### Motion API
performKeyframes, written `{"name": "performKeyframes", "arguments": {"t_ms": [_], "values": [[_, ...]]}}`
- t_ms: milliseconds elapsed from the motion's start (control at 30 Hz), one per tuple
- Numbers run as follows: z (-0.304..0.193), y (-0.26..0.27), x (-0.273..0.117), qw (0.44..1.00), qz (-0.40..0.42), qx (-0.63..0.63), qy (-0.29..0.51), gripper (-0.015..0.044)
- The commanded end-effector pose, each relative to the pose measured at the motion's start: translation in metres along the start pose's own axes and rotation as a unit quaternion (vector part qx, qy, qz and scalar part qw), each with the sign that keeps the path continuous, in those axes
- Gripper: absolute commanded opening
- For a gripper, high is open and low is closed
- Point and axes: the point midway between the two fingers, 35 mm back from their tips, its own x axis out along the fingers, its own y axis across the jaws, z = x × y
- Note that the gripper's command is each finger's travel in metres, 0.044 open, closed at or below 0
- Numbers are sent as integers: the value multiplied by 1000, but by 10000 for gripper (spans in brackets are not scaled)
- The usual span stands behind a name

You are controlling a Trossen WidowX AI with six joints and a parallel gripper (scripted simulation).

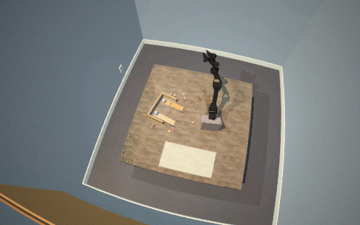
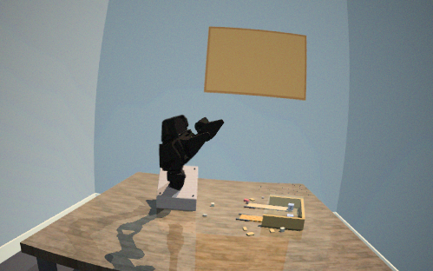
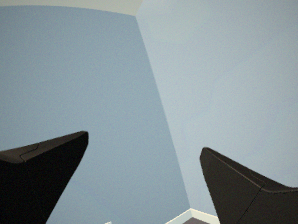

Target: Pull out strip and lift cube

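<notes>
A wooden table (image 1: 196,166) is shown in a blue-walled room, with a grey block (image 1: 211,124) fixed on it as the base of 1 black arm (image 1: 215,94). The arm is raised well above the block and stretched away from the tray, and its gripper (image 3: 143,163) is pointed at a wall corner; in the wrist view the 2 fingers are seen spread wide with only wall between them, so the gripper is open and nothing is held. A shallow yellow tray (image 2: 298,214) with 3 raised walls is placed on the table well apart from the block, its open side turned toward the block. 2 orange strips are laid from inside the tray out through the open side: the near strip (image 1: 166,119) and the far strip (image 1: 176,106), side by side but apart. A small bluish cube (image 1: 156,112) is seen on the inner end of the near strip, and a second cube (image 1: 164,101) on the inner end of the far strip; which cube is labelled, and which strip is in 1 piece, cannot be told at this size. Small scattered bits (image 1: 172,130) are spread on the table around the tray. A pale rectangle of light is reflected on the table beside the block, on the side away from the gripper. An orange board (image 2: 255,62) is hung on the wall behind the table.
</notes>
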Motion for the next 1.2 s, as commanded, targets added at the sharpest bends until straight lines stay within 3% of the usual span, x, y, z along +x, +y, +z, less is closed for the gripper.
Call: {"name": "performKeyframes", "arguments": {"t_ms": [0, 300, 533, 867, 1167], "values": [[-1, 0, 0, 1000, -1, 1, -1, 400], [-62, 5, 13, 994, -68, 89, -9, 400], [-148, 41, 18, 974, -138, 177, 36, 400], [-257, 160, -1, 938, -173, 228, 193, 400], [-316, 292, -65, 900, -132, 186, 371, 400]]}}
